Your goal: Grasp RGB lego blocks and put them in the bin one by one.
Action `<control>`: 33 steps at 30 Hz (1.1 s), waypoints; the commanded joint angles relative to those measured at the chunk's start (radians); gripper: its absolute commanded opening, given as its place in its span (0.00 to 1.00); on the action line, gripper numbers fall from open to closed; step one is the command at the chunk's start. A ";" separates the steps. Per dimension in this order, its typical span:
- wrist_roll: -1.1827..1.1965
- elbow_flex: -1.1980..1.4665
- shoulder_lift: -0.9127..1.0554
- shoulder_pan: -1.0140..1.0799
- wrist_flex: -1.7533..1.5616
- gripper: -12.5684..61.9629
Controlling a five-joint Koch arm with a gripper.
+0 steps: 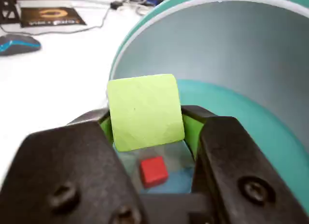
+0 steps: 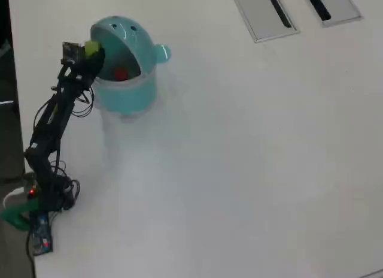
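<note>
Nothing here reads clearly. A dark card (image 1: 52, 16) lying on the table (image 1: 63, 79) at the top left of the wrist view carries an orange emblem and a line of pale lettering, too blurred to make out. The overhead view shows no writing at all.

An office or lab desk. The wide white table (image 2: 239, 158) has grey recessed cable hatches (image 2: 263, 14). A blue-and-grey computer mouse (image 1: 18, 43) lies beside trailing cables (image 1: 96, 21).

Yellow-green block (image 1: 145, 112) above bin (image 1: 270, 137); red block (image 1: 153, 171) inside.
</note>
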 commanded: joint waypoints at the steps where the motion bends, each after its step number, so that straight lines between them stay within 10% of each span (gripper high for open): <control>1: -0.060 -0.072 0.038 0.002 -0.087 0.51; 33: -0.071 0.371 0.403 -0.190 0.040 0.61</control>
